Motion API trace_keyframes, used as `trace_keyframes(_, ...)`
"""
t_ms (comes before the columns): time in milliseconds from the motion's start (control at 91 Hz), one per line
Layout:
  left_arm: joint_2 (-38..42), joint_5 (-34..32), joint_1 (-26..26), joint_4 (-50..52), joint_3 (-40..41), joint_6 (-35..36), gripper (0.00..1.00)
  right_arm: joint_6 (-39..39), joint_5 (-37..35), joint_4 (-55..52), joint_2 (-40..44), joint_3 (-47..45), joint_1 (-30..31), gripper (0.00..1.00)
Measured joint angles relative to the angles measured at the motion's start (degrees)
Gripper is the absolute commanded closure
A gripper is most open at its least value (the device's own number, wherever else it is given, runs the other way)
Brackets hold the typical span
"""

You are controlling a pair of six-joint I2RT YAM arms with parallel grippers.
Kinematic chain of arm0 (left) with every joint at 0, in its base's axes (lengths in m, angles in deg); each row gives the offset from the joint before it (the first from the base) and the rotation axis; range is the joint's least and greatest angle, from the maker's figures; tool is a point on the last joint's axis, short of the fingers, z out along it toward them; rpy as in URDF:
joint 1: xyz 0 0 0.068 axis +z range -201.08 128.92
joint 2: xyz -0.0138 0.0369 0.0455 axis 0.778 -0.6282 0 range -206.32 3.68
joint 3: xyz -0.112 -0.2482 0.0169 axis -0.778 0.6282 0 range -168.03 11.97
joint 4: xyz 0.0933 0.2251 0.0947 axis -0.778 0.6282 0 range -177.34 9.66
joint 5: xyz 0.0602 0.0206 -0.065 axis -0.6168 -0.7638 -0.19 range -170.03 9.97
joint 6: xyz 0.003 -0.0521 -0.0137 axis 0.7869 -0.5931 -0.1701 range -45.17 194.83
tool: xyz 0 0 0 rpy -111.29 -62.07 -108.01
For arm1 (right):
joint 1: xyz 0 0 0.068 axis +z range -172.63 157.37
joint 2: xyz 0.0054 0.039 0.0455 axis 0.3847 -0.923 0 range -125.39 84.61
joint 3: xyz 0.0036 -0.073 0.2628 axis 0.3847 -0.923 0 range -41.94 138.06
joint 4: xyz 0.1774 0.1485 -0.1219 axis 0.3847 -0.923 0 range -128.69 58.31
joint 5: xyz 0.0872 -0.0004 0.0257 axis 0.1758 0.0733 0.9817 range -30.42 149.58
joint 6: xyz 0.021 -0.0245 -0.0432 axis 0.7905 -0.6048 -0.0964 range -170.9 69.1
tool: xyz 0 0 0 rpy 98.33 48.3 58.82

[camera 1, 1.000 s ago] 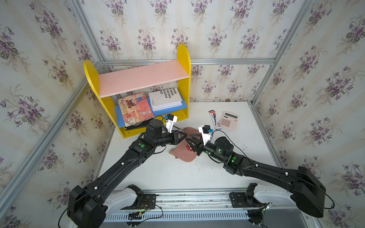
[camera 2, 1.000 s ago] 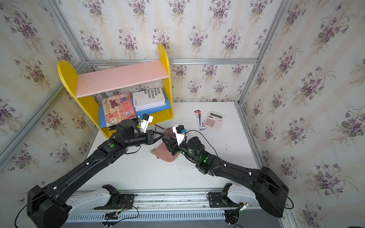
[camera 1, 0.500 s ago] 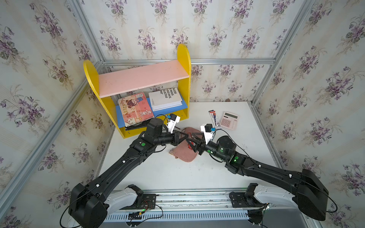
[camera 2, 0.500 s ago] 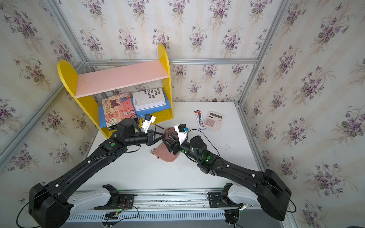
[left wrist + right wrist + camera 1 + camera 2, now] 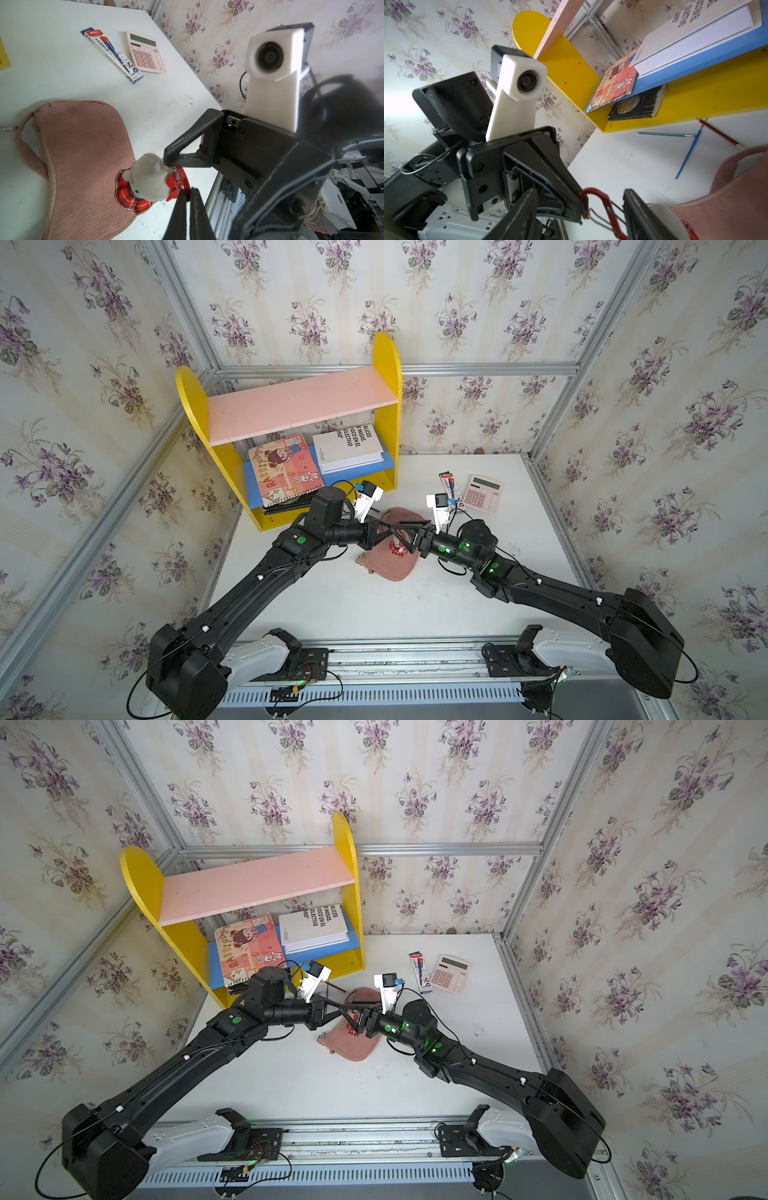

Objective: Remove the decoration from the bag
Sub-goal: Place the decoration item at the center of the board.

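Two claws meet over the middle of the table [image 5: 374, 605]. The left claw [image 5: 187, 190] is pinched shut on the red carabiner [image 5: 607, 209] of the plush decoration [image 5: 148, 178]. The right claw [image 5: 580, 189], now spread wider than a moment ago, stands around the clip without gripping it. That release suggests the clip is off the strap. The decoration hangs from the left claw above the pink bag [image 5: 83, 149], whose zip looks closed. In the far left corner, the yellow shelf [image 5: 388, 377] holds a cartoon notebook [image 5: 286, 468] and a white book [image 5: 347, 445].

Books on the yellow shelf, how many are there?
3: a cartoon spiral notebook and a white book on the blue board, a black book beneath it; more could be hidden.
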Motion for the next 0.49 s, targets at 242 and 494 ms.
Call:
trace_keyframes(242,-4.0,0.7,-0.3,10.7,-6.6,6.5,1.00,12.3,0.4,-3.8,1.0,0.3,0.0,0.34)
trace_keyframes(494,-9.2,-0.3,-2.4,22.8,-12.8,13.6,1.00,21.3,2.8,-14.6,2.4,1.6,0.1,0.36)
